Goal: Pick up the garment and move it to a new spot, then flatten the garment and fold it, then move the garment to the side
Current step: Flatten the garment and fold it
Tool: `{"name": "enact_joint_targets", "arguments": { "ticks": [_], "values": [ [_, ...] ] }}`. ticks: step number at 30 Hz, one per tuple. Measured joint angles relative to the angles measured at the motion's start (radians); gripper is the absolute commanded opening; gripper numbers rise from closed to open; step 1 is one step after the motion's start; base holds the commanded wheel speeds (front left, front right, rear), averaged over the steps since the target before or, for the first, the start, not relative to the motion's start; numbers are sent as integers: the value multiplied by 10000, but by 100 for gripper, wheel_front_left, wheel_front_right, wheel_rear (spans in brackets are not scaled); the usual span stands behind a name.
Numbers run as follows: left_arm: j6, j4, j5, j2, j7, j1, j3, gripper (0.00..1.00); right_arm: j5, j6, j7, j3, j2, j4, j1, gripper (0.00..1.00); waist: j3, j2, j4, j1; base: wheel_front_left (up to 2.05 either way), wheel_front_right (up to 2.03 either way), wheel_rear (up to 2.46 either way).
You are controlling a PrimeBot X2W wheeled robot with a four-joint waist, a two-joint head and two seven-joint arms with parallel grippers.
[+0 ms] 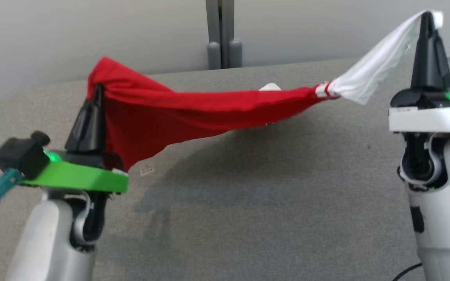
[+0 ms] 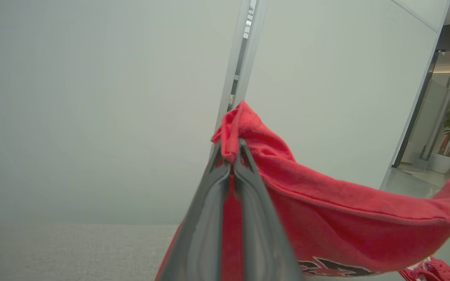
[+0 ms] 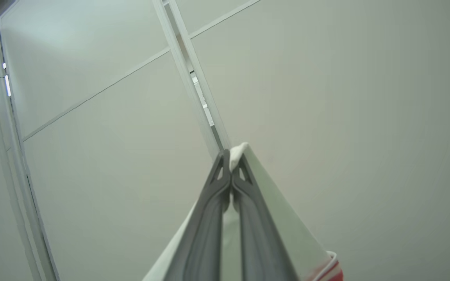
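I have the garment (image 1: 193, 111) strung up in the air between both arms, over the grey table (image 1: 268, 218). It sags in the middle and drapes lowest on the left. I cannot tell whether any fold brushes the tabletop at the far side.

The left gripper (image 1: 98, 93) is pinched fully closed on a bunched red edge. In the left wrist view its two fingers meet on that cloth (image 2: 231, 156), and the red body (image 2: 326, 218) runs off to the right. The right gripper (image 1: 427, 17) sits higher and further right, also clamped tight. It holds the end of the white sleeve (image 1: 373, 70), which shows between its tips in the right wrist view (image 3: 231, 160).

I judge this hold to be deliberate. Gripping two points well apart draws the cloth into one long span, so it can be carried to a new spot and laid down spread out rather than in a heap. The sleeve end gives the right arm a clean corner to pull against. Flattening and folding are not yet begun.

For writing, the left wrist view shows dark lettering (image 2: 334, 269) with a pale outline on the red front. The bottom edge of the view cuts it off and I cannot read it. In the head view a small white tag (image 1: 147, 170) shows just beside the left arm's green plate (image 1: 80, 180), with print too small to make out
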Motion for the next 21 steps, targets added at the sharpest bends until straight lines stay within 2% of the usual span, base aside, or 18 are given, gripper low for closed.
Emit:
{"name": "enact_joint_targets", "arguments": {
  "ticks": [4,8,14,17,21],
  "values": [
    [0,-779,-811,773,1340,-1583,420,0,-148,0,516,-96,-470,-539,-1595,0,268,0,11,0,0,0,0],
    [35,-708,-1398,1381,2892,-3248,679,0,-721,2,1319,-130,-871,-416,-3266,0,652,0,39,0,0,0,0],
    [428,368,-2113,1442,4525,-4823,644,0,-1797,2,1962,-27,-1045,1168,-5039,0,1429,0,66,0,0,0,0],
    [612,1185,-2197,1317,4637,-5358,660,0,-2429,2,1856,140,-1020,2157,-5766,0,1905,0,68,0,0,0,0],
    [690,2426,-1898,1110,3770,-6463,732,0,-3379,6,1122,180,-901,3428,-7160,0,2609,0,39,0,0,0,0]
  ]
}}
